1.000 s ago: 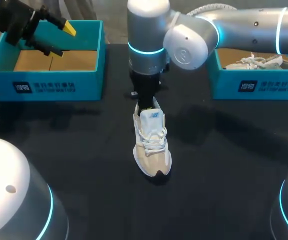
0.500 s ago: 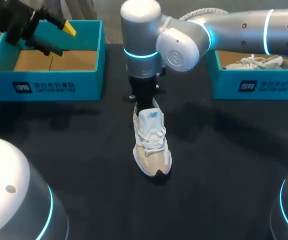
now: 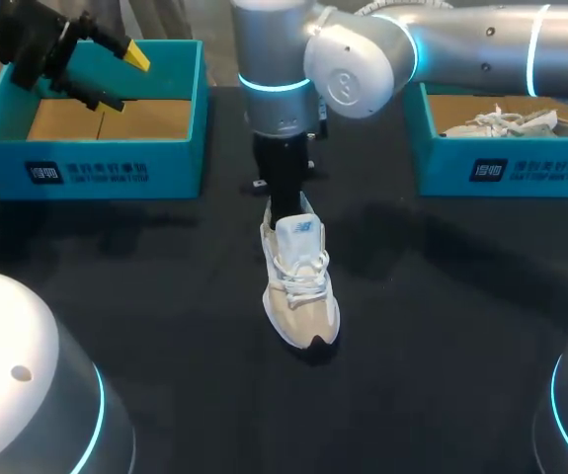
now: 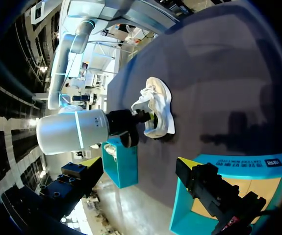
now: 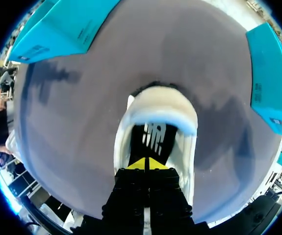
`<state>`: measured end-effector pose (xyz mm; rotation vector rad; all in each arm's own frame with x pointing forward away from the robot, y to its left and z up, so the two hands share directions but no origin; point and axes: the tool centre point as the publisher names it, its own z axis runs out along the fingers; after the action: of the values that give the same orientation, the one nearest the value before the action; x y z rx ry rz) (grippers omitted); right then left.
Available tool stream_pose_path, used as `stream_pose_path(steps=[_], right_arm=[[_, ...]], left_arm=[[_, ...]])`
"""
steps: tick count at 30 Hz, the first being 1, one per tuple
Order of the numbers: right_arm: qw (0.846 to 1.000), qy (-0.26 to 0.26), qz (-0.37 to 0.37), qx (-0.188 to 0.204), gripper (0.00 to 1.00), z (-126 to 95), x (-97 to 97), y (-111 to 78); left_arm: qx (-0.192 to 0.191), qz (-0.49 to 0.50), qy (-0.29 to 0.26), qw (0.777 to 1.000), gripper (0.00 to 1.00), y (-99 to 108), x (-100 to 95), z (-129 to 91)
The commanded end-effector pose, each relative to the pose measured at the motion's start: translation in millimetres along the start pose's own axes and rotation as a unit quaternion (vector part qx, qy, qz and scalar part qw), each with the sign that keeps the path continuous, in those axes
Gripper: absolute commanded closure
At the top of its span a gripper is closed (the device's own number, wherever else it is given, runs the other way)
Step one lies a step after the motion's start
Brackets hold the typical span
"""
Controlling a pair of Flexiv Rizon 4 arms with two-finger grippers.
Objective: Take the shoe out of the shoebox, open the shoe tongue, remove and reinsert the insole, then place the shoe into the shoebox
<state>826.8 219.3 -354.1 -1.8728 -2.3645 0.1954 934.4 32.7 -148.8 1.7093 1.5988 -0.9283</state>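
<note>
Right arm's wrist has drifted toward 11 o'clock; right gripper point(image 5: 144, 164) stays in the sneaker point(image 3: 300, 286) heel mid-table, toe at 6 o'clock. Tips together against the insole point(image 5: 153, 139). Left gripper point(image 3: 121, 79) spread above 10 o'clock shoebox point(image 3: 106, 163). Insole reinsertion underway, I judge; next needs the right gripper to open and leave the shoe.

Matt dark table point(image 3: 442, 326), smooth teal cardboard left shoebox point(image 3: 116, 163), woven cloth shoe point(image 3: 300, 296), glossy silver right arm point(image 3: 461, 44).

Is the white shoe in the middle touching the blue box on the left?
Apart. The head view shows a strip of bare black table between the white shoe and the left blue box.
</note>
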Motion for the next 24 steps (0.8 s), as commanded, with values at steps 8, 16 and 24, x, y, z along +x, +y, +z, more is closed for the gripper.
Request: stream_pose_path(steps=[8, 16, 24], right_arm=[[0.999, 0.013, 0.006, 0.038, 1.00, 2, 9.4, -17.6], [0.997, 0.005, 0.009, 0.073, 1.00, 3, 10.4, -23.2], [0.997, 0.007, 0.014, 0.077, 0.00, 4, 10.4, -26.1]], left_arm=[[0.000, 0.000, 0.002, 1.000, 0.00, 0, -0.3, 0], [0.000, 0.000, 0.002, 1.000, 0.00, 0, -0.3, 0], [0.000, 0.000, 0.002, 1.000, 0.00, 0, -0.3, 0]])
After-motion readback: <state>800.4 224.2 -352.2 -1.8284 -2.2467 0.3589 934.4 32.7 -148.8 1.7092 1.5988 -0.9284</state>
